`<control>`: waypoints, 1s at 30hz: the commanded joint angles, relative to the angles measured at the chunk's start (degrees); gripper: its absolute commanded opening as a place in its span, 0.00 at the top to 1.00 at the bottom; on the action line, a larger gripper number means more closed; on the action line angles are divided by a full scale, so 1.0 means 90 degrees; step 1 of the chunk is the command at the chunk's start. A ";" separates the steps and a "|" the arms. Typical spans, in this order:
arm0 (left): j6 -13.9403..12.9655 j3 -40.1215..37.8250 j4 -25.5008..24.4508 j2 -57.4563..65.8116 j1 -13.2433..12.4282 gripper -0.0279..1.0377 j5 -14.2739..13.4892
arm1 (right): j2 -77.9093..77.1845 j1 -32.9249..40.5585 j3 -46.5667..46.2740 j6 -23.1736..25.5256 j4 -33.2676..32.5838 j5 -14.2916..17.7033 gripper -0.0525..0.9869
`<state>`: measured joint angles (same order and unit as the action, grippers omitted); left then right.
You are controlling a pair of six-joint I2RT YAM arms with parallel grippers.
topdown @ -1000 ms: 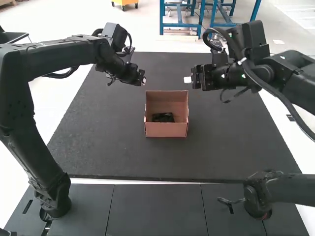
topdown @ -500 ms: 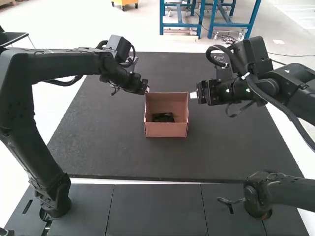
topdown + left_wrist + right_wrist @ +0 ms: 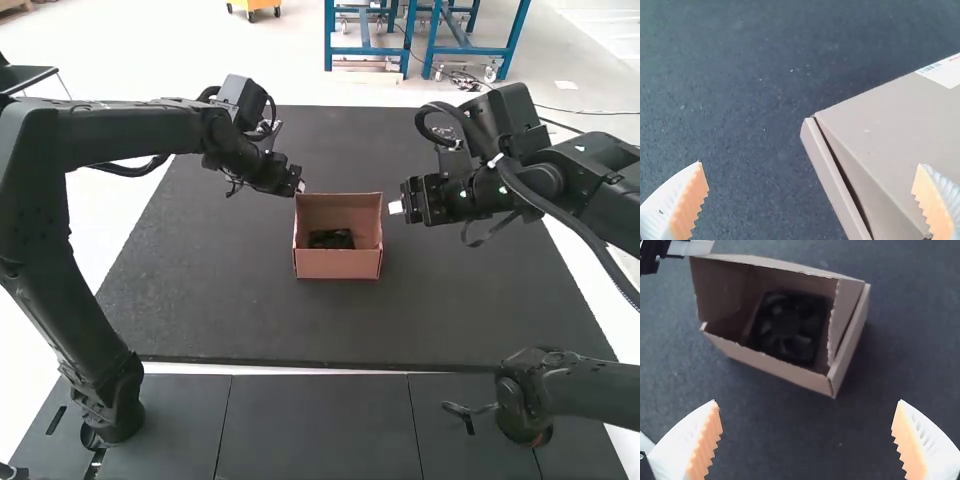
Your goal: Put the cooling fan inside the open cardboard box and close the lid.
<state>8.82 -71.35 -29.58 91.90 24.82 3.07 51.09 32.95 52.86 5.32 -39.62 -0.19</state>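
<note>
The cooling fan [image 3: 331,238] lay flat inside the open cardboard box [image 3: 338,262] at the middle of the black mat [image 3: 220,290]. The left gripper [image 3: 294,186] hung at the box's far left corner, fingers apart. The right gripper [image 3: 395,207] hung just beside its far right corner, fingers also spread.

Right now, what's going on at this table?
The fan already lies inside the cardboard box, which sits on the black mat. The lid stands up at the far side and is not yet closed. The left gripper hovers at the box's far left corner and the right gripper hovers close by its right side. Both have their fingers open and hold nothing.
</note>
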 commanded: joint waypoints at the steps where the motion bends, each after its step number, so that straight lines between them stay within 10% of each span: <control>1: -0.0101 0.0174 -0.0053 -0.0113 0.0045 0.07 0.0176 | -0.0042 0.0069 0.0123 -0.0064 0.0007 -0.0077 0.21; 13: -0.0091 0.0916 -0.0043 -0.0387 0.0045 0.07 0.0801 | -0.0042 0.0021 0.0132 -0.0064 -0.0090 -0.0067 0.21; 30: -0.0033 0.1268 0.0728 -0.0348 0.0055 0.07 0.0782 | 0.0007 0.0021 0.0093 -0.0054 -0.0071 -0.0067 0.21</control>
<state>8.67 -60.23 -23.73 89.30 24.82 9.32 51.09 32.93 52.86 5.32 -40.60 -0.19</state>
